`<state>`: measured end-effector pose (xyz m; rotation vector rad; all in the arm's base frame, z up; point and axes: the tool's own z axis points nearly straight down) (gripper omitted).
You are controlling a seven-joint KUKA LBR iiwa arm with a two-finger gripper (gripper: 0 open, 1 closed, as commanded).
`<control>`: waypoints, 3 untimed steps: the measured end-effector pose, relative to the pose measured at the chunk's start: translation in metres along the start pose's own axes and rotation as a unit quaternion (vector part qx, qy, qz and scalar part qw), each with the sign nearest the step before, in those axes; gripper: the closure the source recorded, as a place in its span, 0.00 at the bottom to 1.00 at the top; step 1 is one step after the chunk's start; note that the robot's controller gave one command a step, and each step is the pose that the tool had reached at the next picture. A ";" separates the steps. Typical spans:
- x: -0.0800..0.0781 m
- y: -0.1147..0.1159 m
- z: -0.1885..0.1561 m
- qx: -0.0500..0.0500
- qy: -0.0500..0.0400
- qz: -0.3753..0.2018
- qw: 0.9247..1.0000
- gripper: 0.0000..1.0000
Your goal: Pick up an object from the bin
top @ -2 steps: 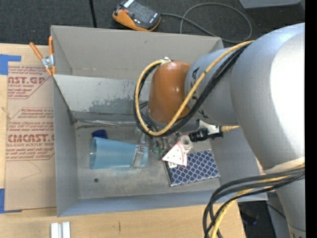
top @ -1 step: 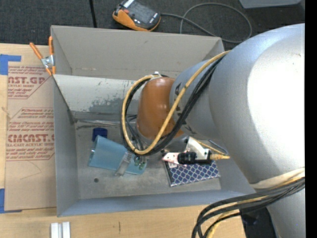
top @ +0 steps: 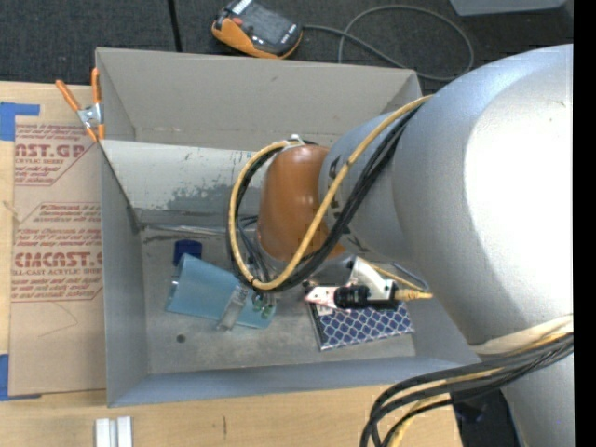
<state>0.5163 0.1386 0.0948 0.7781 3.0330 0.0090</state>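
My gripper (top: 239, 308) is low in the middle of the bin, below the orange wrist cover. It sits at the right edge of a light-blue flat packet (top: 198, 289) lying on the bin floor. A small green-tinted piece (top: 264, 312) lies right beside the gripper. Just behind the packet stands a small dark-blue block (top: 187, 250). To the right lie a navy pad with a white lattice pattern (top: 363, 327) and, on its upper edge, a white and black tool with a yellow tip (top: 361, 294).
The big grey arm, with yellow and black cables looped round the orange cover, hangs over the bin's right half and hides the floor there. The left wall and the sloped back wall stand close to the packet.
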 end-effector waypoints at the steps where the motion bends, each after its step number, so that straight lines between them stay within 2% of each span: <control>1: 0.000 0.000 0.000 0.000 0.000 0.000 1.000 1.00; 3: 0.000 0.000 0.000 0.000 0.000 0.000 1.000 1.00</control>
